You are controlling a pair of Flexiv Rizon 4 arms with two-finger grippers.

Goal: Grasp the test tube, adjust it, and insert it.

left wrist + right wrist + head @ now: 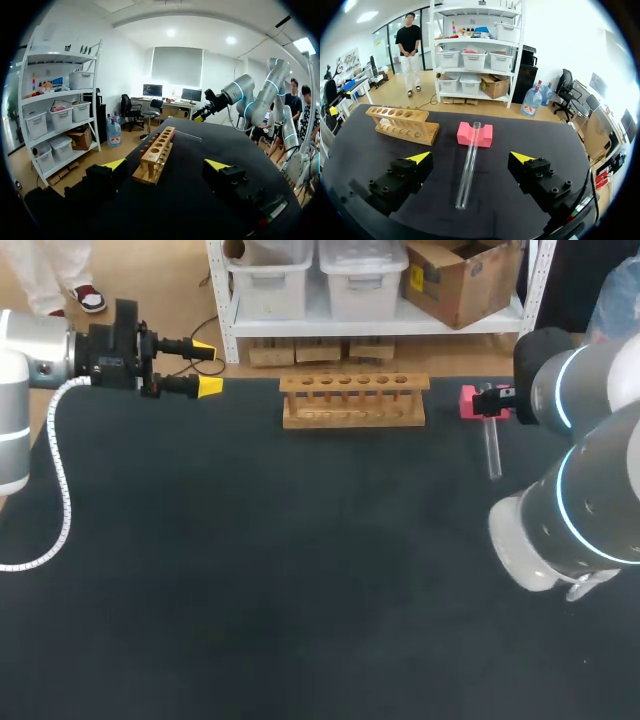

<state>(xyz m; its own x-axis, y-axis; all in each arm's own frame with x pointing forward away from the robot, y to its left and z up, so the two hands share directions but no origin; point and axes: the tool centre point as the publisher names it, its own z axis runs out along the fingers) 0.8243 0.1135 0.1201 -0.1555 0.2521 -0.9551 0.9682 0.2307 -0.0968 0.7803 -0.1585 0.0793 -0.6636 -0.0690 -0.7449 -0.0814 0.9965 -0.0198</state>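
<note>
— Position of the test tube (468, 165)?
— Lying on the black table (250, 570), its open end propped on a pink block (475, 135). The wooden rack (354, 400) stands apart from it, near the far edge.
— Right gripper (470, 157)?
— Fingers spread wide, holding nothing; the tube lies in line with the gap, clear of both fingers.
— Left gripper (205, 367)?
— Over the far left corner, fingers apart, empty, pointing towards the rack.
</note>
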